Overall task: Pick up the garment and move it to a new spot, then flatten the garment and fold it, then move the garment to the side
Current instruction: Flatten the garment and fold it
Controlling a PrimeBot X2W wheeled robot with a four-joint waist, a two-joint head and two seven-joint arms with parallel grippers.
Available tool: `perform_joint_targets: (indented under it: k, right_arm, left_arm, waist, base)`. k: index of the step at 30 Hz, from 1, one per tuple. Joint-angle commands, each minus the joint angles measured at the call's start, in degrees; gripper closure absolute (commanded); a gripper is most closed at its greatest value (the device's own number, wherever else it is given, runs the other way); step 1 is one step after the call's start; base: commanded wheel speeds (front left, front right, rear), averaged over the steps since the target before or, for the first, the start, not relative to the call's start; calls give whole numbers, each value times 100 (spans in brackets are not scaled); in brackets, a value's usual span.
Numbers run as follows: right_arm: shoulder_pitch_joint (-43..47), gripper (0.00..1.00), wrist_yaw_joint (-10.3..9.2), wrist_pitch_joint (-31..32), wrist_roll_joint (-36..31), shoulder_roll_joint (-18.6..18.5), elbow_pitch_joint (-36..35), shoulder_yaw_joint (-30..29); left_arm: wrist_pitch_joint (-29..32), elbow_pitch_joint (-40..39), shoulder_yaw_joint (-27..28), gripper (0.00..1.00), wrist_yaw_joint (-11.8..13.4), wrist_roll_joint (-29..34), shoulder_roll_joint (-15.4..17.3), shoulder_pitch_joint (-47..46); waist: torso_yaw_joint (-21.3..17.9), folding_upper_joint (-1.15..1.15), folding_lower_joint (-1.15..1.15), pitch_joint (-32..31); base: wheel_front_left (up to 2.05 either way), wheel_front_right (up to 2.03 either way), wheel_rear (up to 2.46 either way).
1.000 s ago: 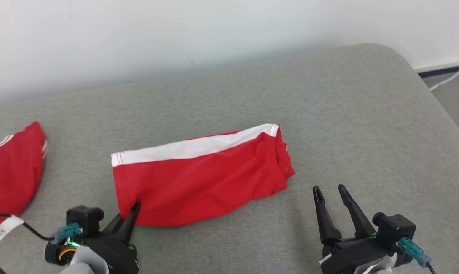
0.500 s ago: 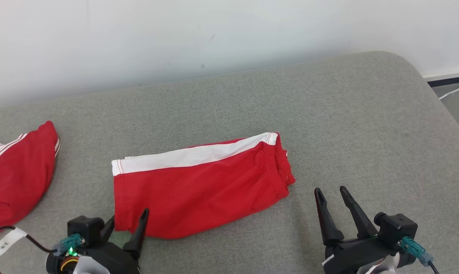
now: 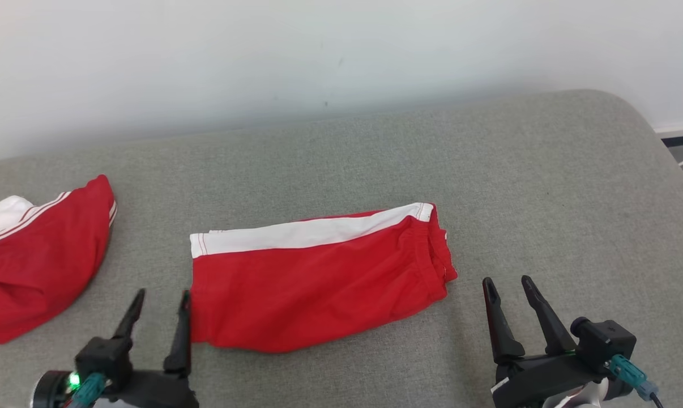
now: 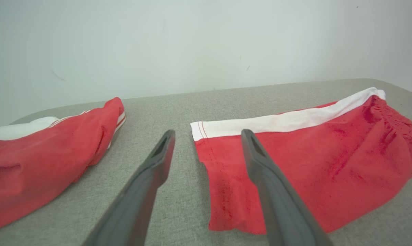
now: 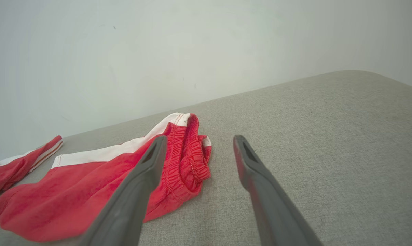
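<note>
currently the folded red shorts (image 3: 313,283) lie flat on the grey cushion (image 3: 545,198). left gripper (image 3: 163,294), spread and empty, sits just beside their hem end; right gripper (image 3: 507,280), likewise spread and empty, near their waistband end.

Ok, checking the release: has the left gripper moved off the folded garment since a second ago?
Yes. The left gripper has opened and shifted left, off the near-left corner of the folded garment; it now stands beside that edge.

Matt red cloth garment (image 3: 313,289) on rough, woven grey upholstery (image 3: 517,187).
</note>
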Motion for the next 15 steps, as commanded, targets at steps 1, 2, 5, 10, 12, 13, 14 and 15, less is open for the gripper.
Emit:
perform_joint_targets:
  k: [1,2,5,10,12,13,14,15]
  right_arm:
    - [70,0,0,-8,-60,-8,-3,-11]
    - [86,0,0,-7,-76,-7,0,-34]
    - [129,0,0,-1,-135,-15,19,-93]
    - [252,0,0,-31,-270,-20,60,-222]
    - [302,0,0,-48,-302,-10,58,-268]
    - [328,0,0,-55,-318,8,58,-303]
    - [350,0,0,-64,-347,30,50,-325]
    - [376,0,0,-59,-373,48,54,-365]
  left_arm:
    - [-16,-69,78,0,42,87,-8,186]
    - [-16,-173,181,0,63,214,-34,299]
    - [-16,-361,462,0,80,449,-92,585]
    - [-17,-627,893,0,93,800,-286,1137]
    - [-17,-738,999,0,52,930,-309,1286]
    - [-17,-778,1081,0,71,980,-333,1356]
    - [-17,-816,1127,0,50,1062,-325,1430]
    - [-17,-871,1178,0,20,1133,-329,1484]
  waist:
    - [50,0,0,-53]
    - [77,0,0,-79]
    - [142,0,0,-167]
    - [243,0,0,-363]
    - [271,0,0,-405]
    - [294,0,0,-426]
    - [310,0,0,-439]
    - [329,0,0,-452]
  base:
    - [0,0,0]
    - [0,0,0]
    - [0,0,0]
    - [0,0,0]
    - [0,0,0]
    - [0,0,0]
    - [0,0,0]
    - [0,0,0]
